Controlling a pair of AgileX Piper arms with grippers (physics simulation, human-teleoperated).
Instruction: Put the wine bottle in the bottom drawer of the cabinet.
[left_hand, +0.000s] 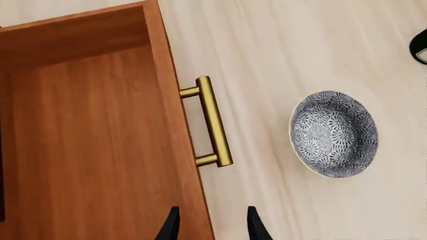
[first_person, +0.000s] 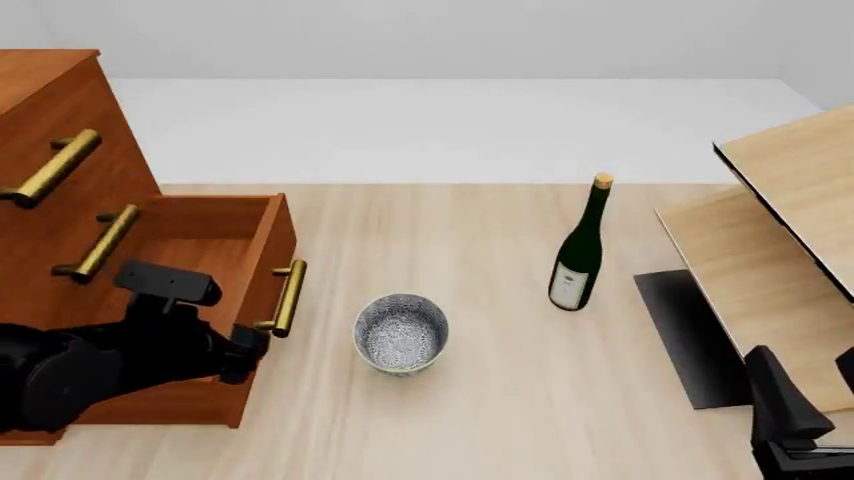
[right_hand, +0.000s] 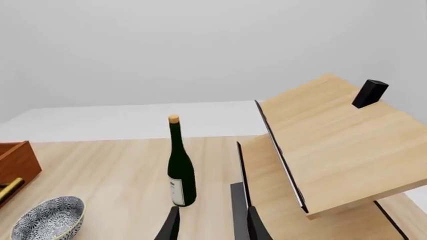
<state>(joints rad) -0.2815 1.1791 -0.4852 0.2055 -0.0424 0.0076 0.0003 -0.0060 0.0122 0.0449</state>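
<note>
The wine bottle (first_person: 581, 250) stands upright on the table right of centre, dark green with a gold cap and a white label; it also shows in the right wrist view (right_hand: 179, 170). The cabinet (first_person: 54, 130) stands at the left with its bottom drawer (first_person: 200, 232) pulled out and empty (left_hand: 93, 135), its brass handle (left_hand: 212, 122) facing the bowl. My left gripper (left_hand: 212, 226) hovers open over the drawer's front wall. My right gripper (right_hand: 210, 227) is open near the table's front right, well short of the bottle.
A speckled round bowl (first_person: 400, 333) sits between the drawer and the bottle. Pale slanted boards (first_person: 787, 200) rise at the right, with a dark mat (first_person: 687, 330) beneath them. The left arm (first_person: 94, 365) lies across the drawer's front corner.
</note>
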